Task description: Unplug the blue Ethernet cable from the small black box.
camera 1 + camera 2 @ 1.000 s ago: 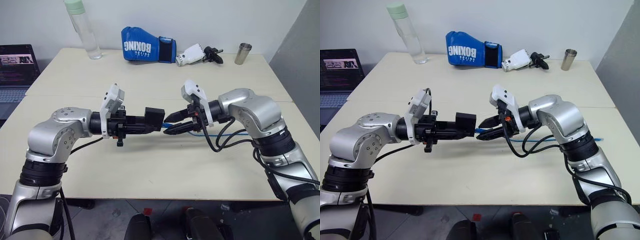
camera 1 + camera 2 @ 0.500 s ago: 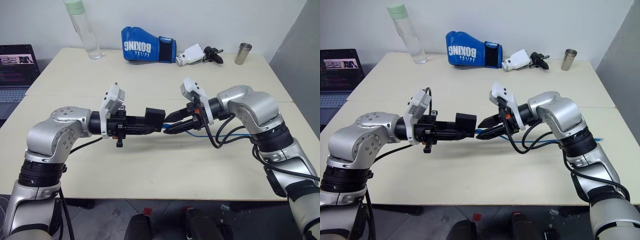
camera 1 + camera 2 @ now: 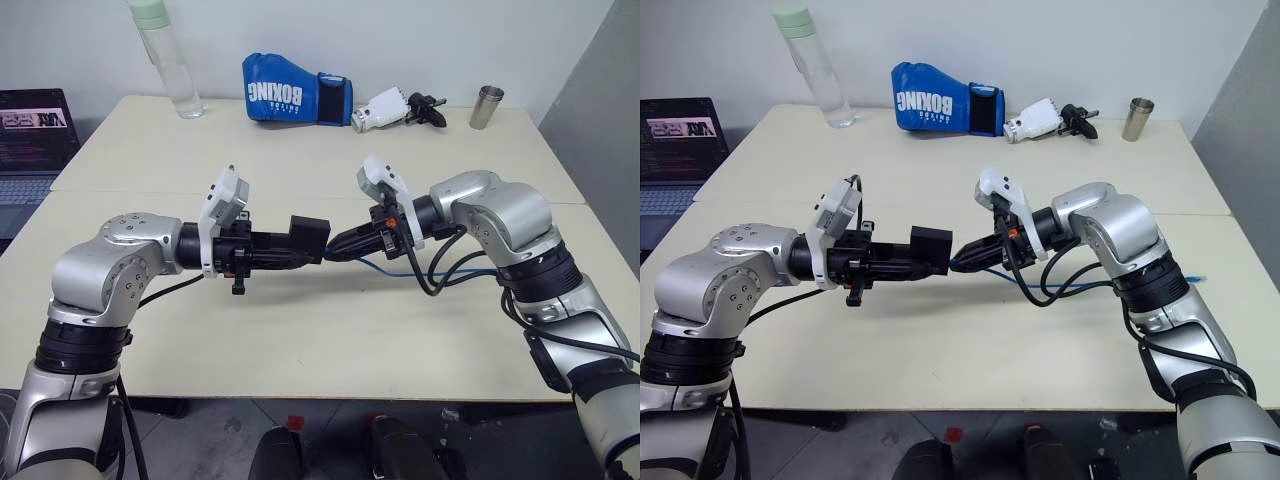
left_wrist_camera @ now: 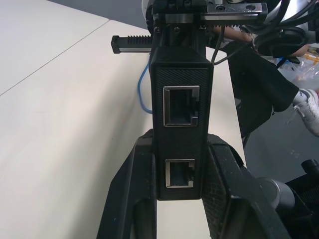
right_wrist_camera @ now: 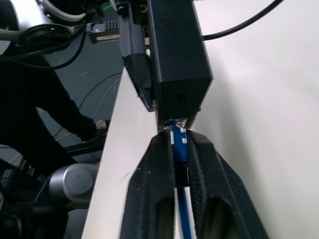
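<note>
The left gripper [image 4: 182,199] is clamped on the small black box [image 3: 309,236], held in the air above the middle of the table [image 3: 300,330]. The right gripper [image 5: 180,149] is pinched on the blue cable [image 5: 178,144] right at its plug, which sits in the box's port. Best to pull straight out along the port, keeping the box steady and never bending the plug sideways.
</note>
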You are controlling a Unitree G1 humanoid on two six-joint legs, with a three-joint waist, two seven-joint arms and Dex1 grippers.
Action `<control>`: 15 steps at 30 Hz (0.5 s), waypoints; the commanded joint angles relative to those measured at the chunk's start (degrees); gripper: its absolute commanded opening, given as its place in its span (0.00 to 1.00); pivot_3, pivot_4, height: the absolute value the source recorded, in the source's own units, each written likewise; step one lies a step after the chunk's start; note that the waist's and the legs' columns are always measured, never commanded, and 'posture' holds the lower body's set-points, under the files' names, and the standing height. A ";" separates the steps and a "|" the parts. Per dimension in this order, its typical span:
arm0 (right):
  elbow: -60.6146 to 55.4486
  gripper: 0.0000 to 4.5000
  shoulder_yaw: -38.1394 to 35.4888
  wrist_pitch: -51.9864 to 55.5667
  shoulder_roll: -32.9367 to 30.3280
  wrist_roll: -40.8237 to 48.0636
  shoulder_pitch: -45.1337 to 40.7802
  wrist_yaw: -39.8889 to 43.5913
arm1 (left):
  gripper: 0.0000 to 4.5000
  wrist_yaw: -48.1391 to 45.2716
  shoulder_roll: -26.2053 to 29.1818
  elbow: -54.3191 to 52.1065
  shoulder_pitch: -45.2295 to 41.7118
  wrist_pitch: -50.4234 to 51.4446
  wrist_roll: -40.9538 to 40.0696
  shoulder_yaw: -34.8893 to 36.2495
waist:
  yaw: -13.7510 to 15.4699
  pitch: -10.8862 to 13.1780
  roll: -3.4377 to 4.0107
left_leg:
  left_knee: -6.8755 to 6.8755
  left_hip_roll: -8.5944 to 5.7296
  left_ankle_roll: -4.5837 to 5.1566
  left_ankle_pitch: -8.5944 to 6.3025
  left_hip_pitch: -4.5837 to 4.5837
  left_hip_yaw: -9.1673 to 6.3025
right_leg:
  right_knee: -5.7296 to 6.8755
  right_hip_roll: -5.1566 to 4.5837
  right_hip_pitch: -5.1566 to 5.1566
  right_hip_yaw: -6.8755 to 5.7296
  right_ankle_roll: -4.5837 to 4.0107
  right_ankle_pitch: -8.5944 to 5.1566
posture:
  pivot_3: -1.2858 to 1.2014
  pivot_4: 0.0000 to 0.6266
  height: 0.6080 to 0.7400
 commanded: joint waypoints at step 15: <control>1.00 0.00 -0.01 0.45 -4.07 -1.96 1.04 1.86 | 0.18 -2.53 3.27 -0.77 0.64 -0.71 -0.24 2.27 | 0.00 0.00 0.00 | 0.00 0.00 0.00 0.00 0.00 0.00 | 0.00 0.00 -0.01 0.00 -0.01 0.00 | 0.52 0.24 1.00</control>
